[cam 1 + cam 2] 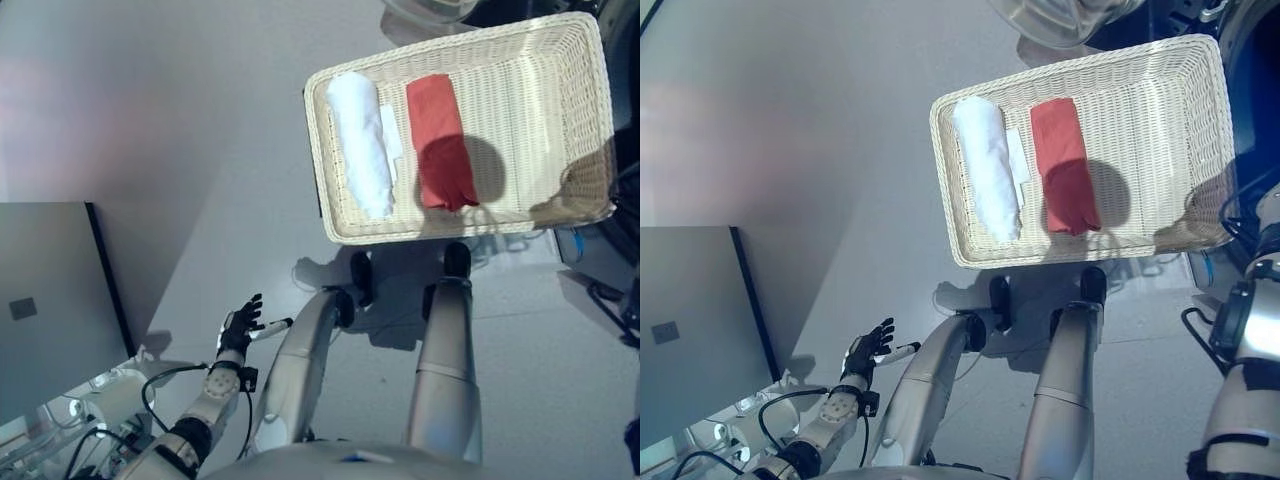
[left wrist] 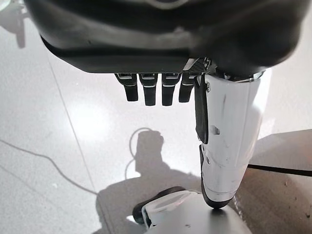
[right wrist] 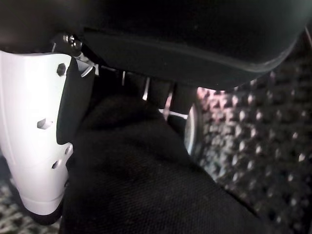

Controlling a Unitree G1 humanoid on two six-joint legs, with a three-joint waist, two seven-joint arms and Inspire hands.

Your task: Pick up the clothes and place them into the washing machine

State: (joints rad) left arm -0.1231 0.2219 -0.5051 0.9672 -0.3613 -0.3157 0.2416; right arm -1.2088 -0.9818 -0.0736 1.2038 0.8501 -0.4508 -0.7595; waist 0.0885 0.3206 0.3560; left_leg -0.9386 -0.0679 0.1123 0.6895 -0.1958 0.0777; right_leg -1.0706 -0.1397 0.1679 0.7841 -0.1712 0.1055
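Note:
A shallow wicker basket (image 1: 332, 218) holds a rolled white cloth (image 1: 360, 140) and a folded red cloth (image 1: 440, 140) side by side. My right hand (image 3: 34, 136) shows in its wrist view, thumb and fingers curled round a black cloth (image 3: 136, 180), close to the dimpled metal drum wall (image 3: 258, 146) of the washing machine. My left hand (image 1: 240, 325) hangs low at the lower left, far from the basket, with straight fingers (image 2: 151, 90) and nothing in it.
The washing machine's round door (image 1: 1060, 20) shows at the top edge beyond the basket. A grey cabinet (image 1: 40, 300) with a dark edge stands at the left. Pale floor (image 1: 150, 120) spreads between them.

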